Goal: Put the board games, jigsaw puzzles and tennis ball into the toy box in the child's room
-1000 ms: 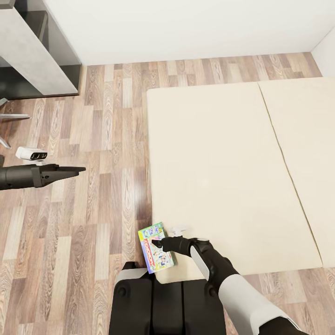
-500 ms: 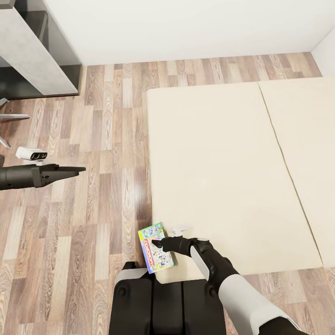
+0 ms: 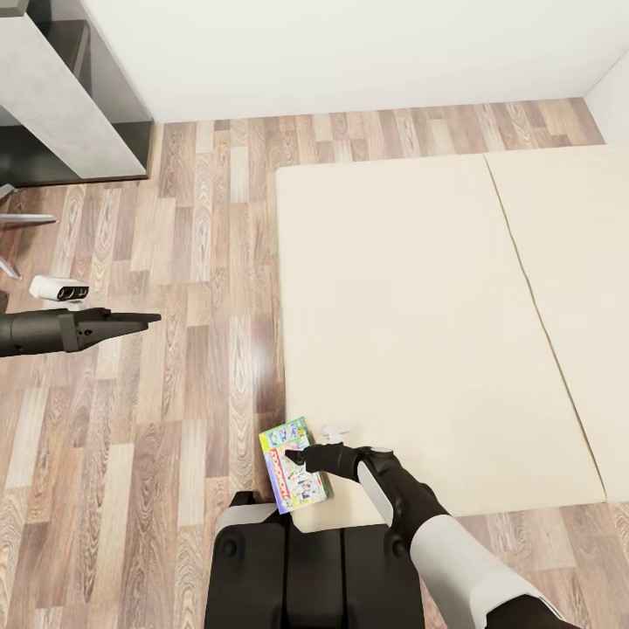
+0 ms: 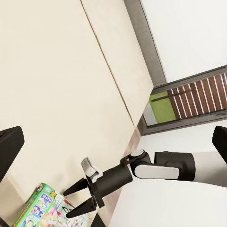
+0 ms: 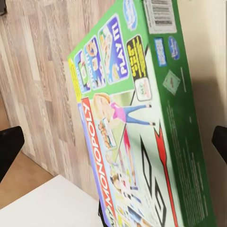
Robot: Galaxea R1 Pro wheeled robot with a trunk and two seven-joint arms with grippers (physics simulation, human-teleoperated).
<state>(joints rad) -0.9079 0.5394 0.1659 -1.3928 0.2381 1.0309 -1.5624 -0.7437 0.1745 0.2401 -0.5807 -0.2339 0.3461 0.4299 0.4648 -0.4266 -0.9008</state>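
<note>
Head view. The Monopoly box (image 3: 294, 465) lies flat at the near left corner of the bed (image 3: 437, 323), its left part overhanging the mattress edge above the wood floor (image 3: 157, 419). Its long axis runs near–far, tilted slightly so the far end leans left; the lettered cover faces up.

The right gripper (image 3: 297, 456) reaches in from the right, across the mattress corner, with its tips over the middle of the cover. The approach is thus roughly crosswise to the box's long axis. In the left wrist view the two fingers (image 4: 75, 188) stand spread, both above the level of the box (image 4: 42, 210); the right wrist view agrees, with both dark finger ends at the picture's edges and the box (image 5: 137, 123) filling the gap between them. The jaws are apart, not yet closed on it.

The left gripper (image 3: 144, 319) hangs over the floor well to the left and farther off, its fingers spread wide apart, holding nothing — the right arm is by far the nearer to the box.

Judgement: the coming move turns on the overhang. A thin box flat on the mattress offers only its free left edge to a pinch, so the fingers would need to straddle that edge before closing.

The grey table (image 3: 61, 96) stands at the far left.
</note>
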